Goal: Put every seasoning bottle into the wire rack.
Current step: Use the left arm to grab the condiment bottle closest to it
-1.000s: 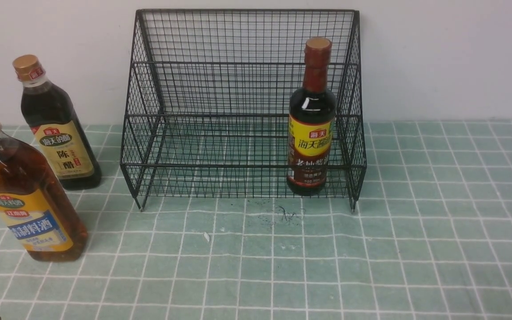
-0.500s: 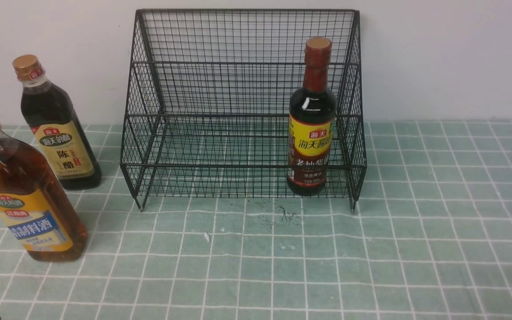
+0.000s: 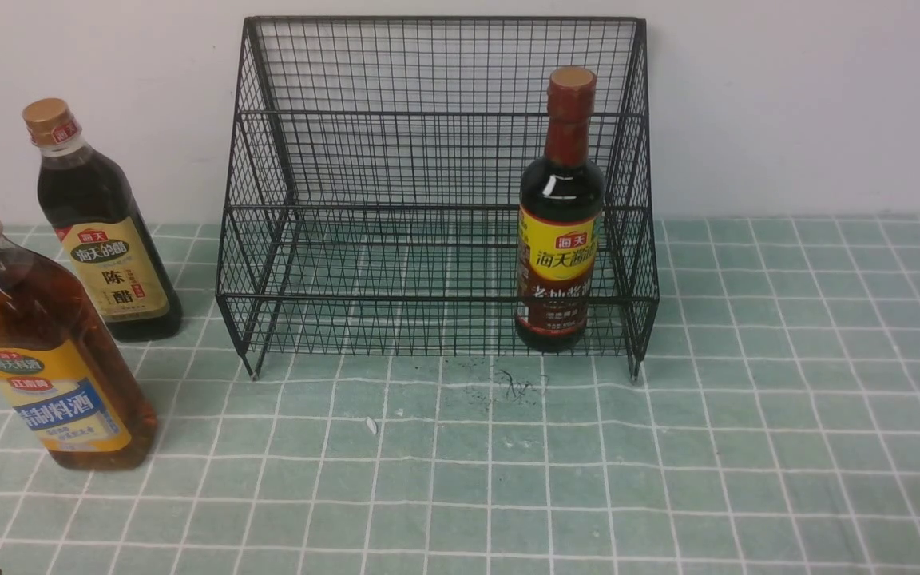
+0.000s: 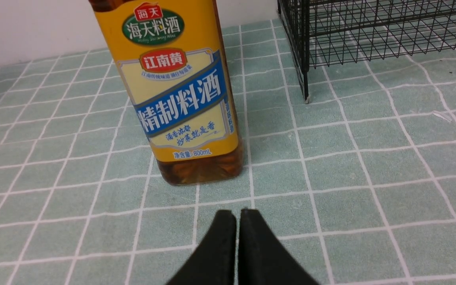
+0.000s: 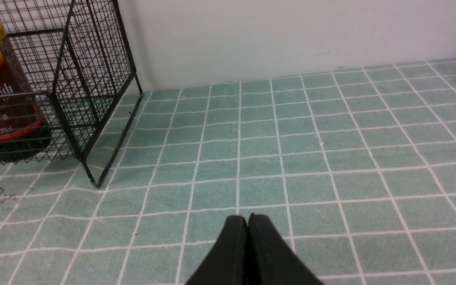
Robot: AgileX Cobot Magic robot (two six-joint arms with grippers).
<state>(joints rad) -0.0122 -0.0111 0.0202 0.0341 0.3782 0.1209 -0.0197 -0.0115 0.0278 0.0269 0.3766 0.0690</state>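
Front view, compared over the last second: no change. Bottles and rack sit as they did, and only the tip of the left gripper enters that view, at the bottom left corner.

Far left: amber bottle [image 3: 45,351], yellow-blue label, upright on the green checked cloth [image 3: 747,415], well clear of the rack and nearest the robot. The left wrist view shows it head-on, label facing the camera. The left gripper [image 4: 237,215] is low over the cloth and aimed at the bottle's base, near it but not touching. Its fingers are pressed together with nothing between them.

Next right and further back: dark bottle [image 3: 105,239], beige label, tan cap, upright just beside the rack's left side. They do not touch.

Centre: wire rack [image 3: 436,112], back against the wall. Upper tier holds nothing, and so does most of the lower tier.

Right end of the lower tier: slim-necked bottle [image 3: 560,239], yellow-maroon label, upright behind the front rail, close to the right side wall.

Right of the rack: bare cloth. The right gripper [image 5: 247,221] is over it, fingers pressed together, empty, rack corner off to its side.

Judgement: one of three bottles placed, two outstanding. With no motion recorded, this reads as a pause between placements. Given where the left gripper points, the amber bottle is the likely next pick, but the fingers must spread before they can take it. Risk: the bottle is tall and broad, so a low or off-centre grip could tip it, and it has to clear the front rail going in.
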